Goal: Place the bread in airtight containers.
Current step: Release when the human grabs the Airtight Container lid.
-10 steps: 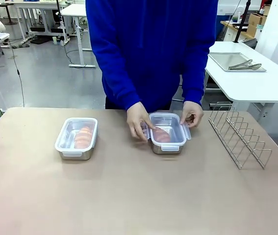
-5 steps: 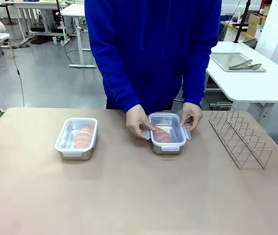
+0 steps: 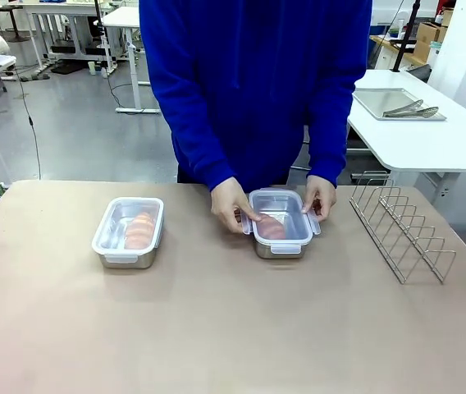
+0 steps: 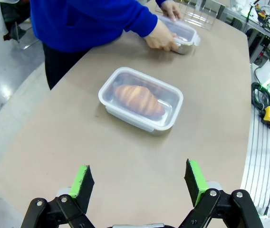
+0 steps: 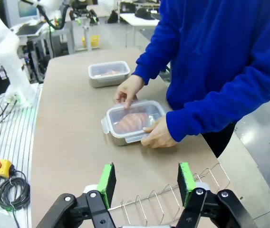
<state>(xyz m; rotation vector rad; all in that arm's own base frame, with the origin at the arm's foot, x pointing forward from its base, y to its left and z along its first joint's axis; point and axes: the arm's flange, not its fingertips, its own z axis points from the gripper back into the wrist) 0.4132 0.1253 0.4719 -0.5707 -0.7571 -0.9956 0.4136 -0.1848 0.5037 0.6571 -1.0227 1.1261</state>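
Observation:
Two steel containers stand on the tan table. The left container (image 3: 128, 232) (image 4: 140, 98) (image 5: 109, 73) holds a croissant (image 3: 139, 230) (image 4: 139, 100) under its clear lid. The right container (image 3: 280, 223) (image 5: 130, 121) (image 4: 181, 34) holds the other croissant (image 3: 272, 227) (image 5: 133, 120). A person in a blue top has one hand (image 3: 231, 205) on its left side and the other hand (image 3: 319, 195) on its right side, fingers on the lid. My left gripper (image 4: 139, 184) hangs open above the table, well short of the left container. My right gripper (image 5: 147, 183) hangs partly open above the wire rack.
A wire rack (image 3: 400, 231) (image 5: 173, 197) stands at the table's right side. Behind it, on a white table, lies a flat steel tray (image 3: 393, 103) with tongs. The near half of the tan table (image 3: 233, 328) is bare.
The person's right-side hand has shifted slightly along the lid's edge of the right container. The containers and my left gripper have not moved; my right gripper has partly closed.

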